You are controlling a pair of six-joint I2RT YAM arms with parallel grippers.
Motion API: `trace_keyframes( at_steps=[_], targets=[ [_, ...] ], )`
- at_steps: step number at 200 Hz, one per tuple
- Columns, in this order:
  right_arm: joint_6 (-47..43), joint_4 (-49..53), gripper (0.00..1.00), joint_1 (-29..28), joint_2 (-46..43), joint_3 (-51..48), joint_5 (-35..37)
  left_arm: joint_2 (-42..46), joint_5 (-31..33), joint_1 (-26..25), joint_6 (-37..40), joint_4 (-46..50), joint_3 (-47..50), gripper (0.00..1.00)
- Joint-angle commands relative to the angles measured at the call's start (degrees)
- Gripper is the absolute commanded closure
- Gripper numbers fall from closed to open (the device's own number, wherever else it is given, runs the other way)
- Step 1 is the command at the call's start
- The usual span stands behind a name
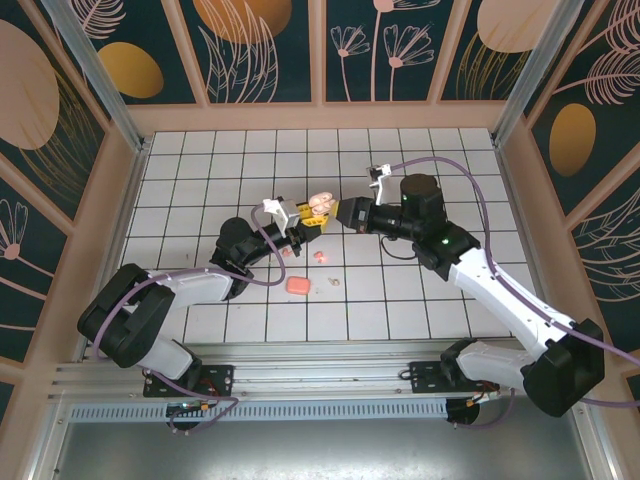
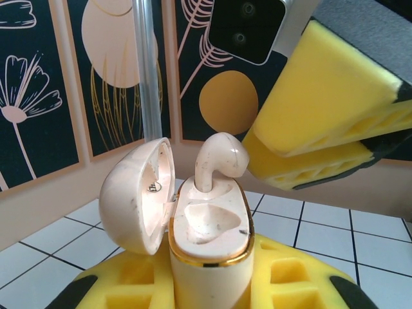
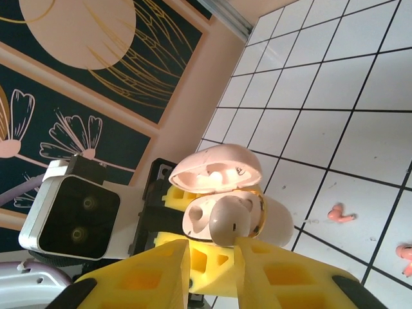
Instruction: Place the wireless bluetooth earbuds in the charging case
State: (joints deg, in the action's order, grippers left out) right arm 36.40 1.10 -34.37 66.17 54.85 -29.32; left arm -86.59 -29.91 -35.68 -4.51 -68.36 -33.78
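My left gripper [image 1: 305,218] is shut on the beige charging case [image 2: 209,225], holding it upright above the tiles with its lid [image 2: 138,193] swung open. One whitish-beige earbud [image 2: 219,158] stands with its stem in the far socket; the near socket [image 2: 206,222] is empty. My right gripper [image 3: 212,241] hovers at that earbud [image 3: 228,222]. Its yellow fingers [image 2: 322,109] keep a narrow gap with nothing between them, and one fingertip touches the bud's head. From the top camera the case [image 1: 322,203] sits between the two grippers, the right gripper [image 1: 342,213] beside it.
On the tiles below lie a salmon case [image 1: 297,285], a pink earbud [image 1: 320,256] and a small whitish bud [image 1: 333,281]. Two pink buds [image 3: 340,214] [image 3: 405,251] lie on the tiles in the right wrist view. Patterned walls enclose the tiled floor.
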Motion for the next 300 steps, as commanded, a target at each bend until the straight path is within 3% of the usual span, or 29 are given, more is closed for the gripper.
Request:
trace_keyframes(
  at_steps=[1,72,156,193,244,300],
  targets=[
    [-0.8,-1.7,0.74,-1.0,0.6,1.9,-1.5,1.3,-1.5,-0.5,1.1,-1.2,-1.0,0.93],
    [-0.8,-1.6,0.72,-2.3,1.2,2.3,-0.9,1.3,-1.5,-0.5,2.1,0.0,-1.3,0.93],
    [-1.9,1.3,0.57,-1.7,-2.1,2.9,1.6,1.7,-1.5,-0.5,2.3,0.6,-1.2,0.93],
    [-1.8,2.1,0.57,0.6,-3.1,3.2,0.5,2.1,-1.5,-0.5,2.8,0.9,-1.0,0.93],
    [-1.4,2.0,0.65,0.8,-1.4,3.9,-1.0,2.4,-1.5,-0.5,3.1,1.4,-0.9,0.93],
    [-4.6,22.7,0.60,0.8,0.8,11.1,10.3,3.3,1.5,-0.4,2.6,1.0,2.0,0.94]
  ],
)
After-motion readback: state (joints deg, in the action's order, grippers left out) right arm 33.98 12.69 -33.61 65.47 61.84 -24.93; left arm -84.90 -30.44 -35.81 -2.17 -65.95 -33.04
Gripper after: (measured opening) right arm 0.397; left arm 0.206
